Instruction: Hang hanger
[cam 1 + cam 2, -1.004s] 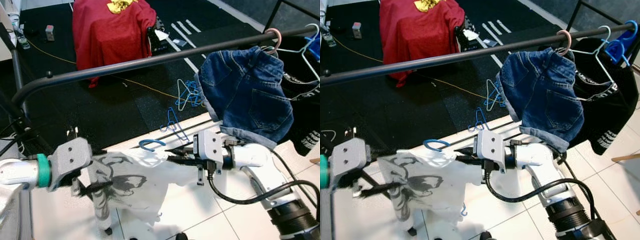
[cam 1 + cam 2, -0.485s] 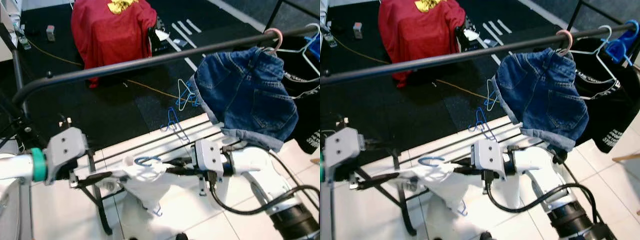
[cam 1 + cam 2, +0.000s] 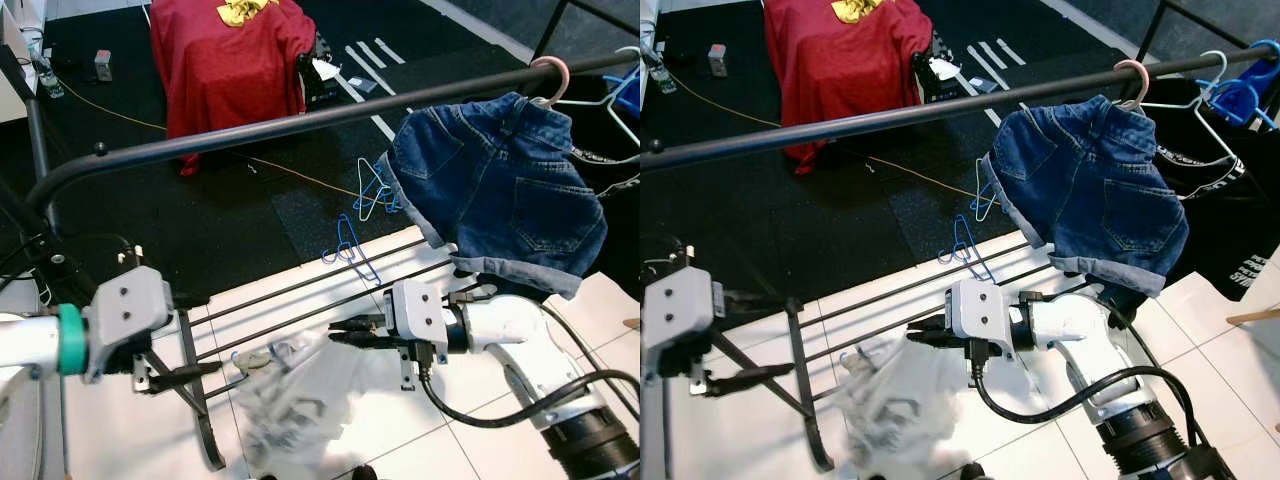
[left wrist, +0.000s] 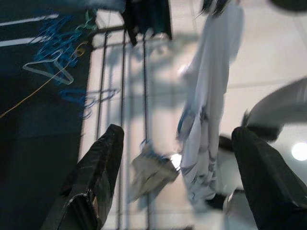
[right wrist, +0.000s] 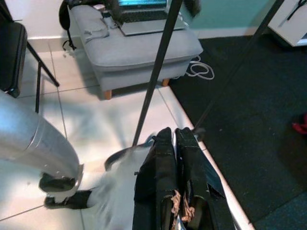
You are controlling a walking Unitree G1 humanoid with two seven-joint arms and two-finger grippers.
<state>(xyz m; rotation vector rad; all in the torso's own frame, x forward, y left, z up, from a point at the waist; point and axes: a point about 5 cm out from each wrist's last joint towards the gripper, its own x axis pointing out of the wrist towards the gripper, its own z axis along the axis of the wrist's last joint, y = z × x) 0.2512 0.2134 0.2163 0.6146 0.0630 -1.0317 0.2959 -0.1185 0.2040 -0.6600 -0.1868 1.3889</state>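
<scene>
A white shirt with a grey print (image 3: pixel 295 400), blurred in motion, drops below and between my two grippers toward the tiled floor; a blue hanger hook (image 3: pixel 243 358) shows at its top. My left gripper (image 3: pixel 195 371) is open, left of the shirt and apart from it; the left wrist view shows its fingers (image 4: pixel 96 177) spread wide with the shirt (image 4: pixel 206 110) beyond them. My right gripper (image 3: pixel 338 330) is shut just above and right of the shirt, fingers (image 5: pixel 163 158) pressed together. The dark rail (image 3: pixel 300 122) runs overhead.
Denim shorts (image 3: pixel 500 190) on a pink hook (image 3: pixel 548 70) and dark clothes hang at the rail's right end. The rack's low bars (image 3: pixel 300 300) and leg (image 3: pixel 195 400) stand below. Loose blue hangers (image 3: pixel 350 245) lie on the black mat. A red-draped object (image 3: pixel 230 60) stands behind.
The shirt on its hanger, stretched between both grippers a second ago, has slipped free and is falling. The left gripper and the right arm have barely moved.
</scene>
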